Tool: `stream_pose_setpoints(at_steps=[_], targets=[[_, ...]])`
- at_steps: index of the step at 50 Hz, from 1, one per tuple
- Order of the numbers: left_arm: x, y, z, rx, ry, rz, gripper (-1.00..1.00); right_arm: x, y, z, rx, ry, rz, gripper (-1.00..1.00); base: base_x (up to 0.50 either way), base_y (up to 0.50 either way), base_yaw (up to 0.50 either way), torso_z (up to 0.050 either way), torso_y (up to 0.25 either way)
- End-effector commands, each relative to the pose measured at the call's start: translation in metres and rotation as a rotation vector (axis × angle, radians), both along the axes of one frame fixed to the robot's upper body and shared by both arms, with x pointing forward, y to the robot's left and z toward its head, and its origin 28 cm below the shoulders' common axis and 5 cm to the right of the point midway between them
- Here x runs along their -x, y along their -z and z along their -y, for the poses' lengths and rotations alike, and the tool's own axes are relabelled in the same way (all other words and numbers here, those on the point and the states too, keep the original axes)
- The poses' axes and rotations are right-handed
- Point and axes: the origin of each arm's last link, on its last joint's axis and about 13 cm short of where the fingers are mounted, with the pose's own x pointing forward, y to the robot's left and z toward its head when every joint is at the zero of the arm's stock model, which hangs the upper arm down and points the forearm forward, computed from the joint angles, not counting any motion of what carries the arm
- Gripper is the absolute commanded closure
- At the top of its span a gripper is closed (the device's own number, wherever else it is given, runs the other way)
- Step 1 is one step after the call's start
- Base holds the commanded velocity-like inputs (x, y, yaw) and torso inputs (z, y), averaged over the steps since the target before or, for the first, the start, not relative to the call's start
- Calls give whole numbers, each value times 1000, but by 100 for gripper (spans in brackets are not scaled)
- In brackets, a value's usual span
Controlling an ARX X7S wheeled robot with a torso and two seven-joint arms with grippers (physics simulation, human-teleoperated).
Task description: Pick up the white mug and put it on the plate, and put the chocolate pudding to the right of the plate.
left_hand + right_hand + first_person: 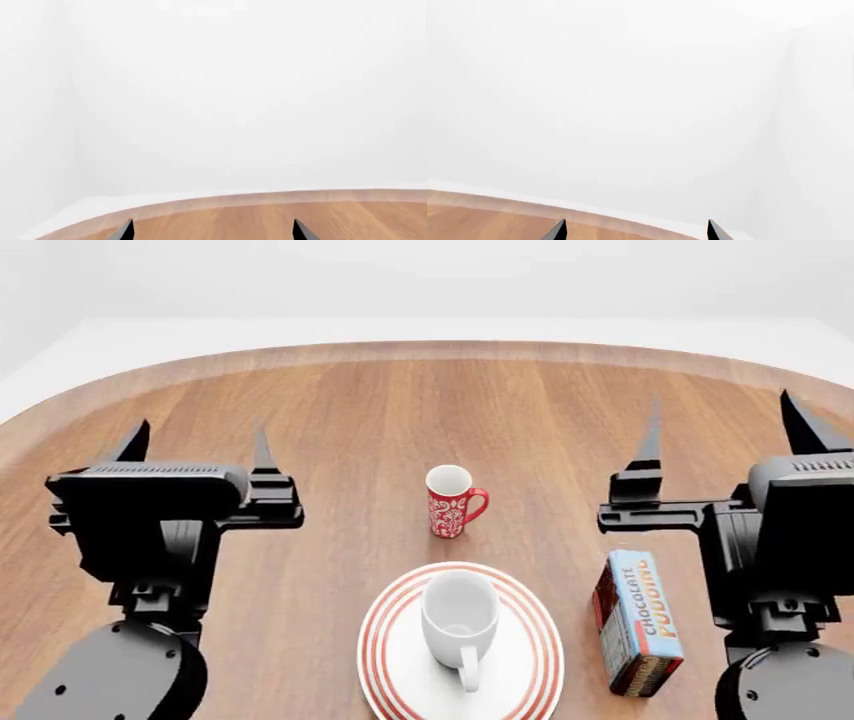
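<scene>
The white mug [459,625] stands upright on the plate [529,672], handle toward the near edge. The plate rests on the wooden surface [360,420], near centre. The chocolate pudding [638,621] lies flat just right of the plate, apart from it. A red mug [450,500] stands beyond the plate. Left tool [198,448] and right tool [727,430]: fingers spread, holding nothing, raised over the surface on either side. Both wrist views show only fingertips, surface edge and white wall.

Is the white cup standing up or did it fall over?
Standing up. The white mug sits on the plate, its open mouth facing up.
</scene>
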Motion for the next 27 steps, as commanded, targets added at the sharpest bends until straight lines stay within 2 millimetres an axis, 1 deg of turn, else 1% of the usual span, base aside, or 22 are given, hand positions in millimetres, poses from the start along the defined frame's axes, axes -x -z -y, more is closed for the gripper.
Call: stream_pose_setpoints(at_steps=[1, 3, 7, 10, 27], targets=[[-19, -63, 0, -18, -15, 150, -100, -26, -42, -1, 35, -3, 81, -100, 0, 0, 0, 0, 0], [-23, -73, 1, -18, -11, 171, -100, -27, -52, 0, 33, -2, 104, -100, 0, 0, 0, 0, 0], [-26, -81, 3, -25, -7, 195, -100, -27, -62, -2, 44, -1, 138, -100, 0, 0, 0, 0, 0], [-26, -84, 3, -24, -7, 205, -100, -26, -67, -3, 45, -6, 150, -100, 0, 0, 0, 0, 0], [-24, -81, 5, -33, 6, 207, -100, -30, -60, -6, 45, -26, 140, -100, 0, 0, 0, 0, 0]])
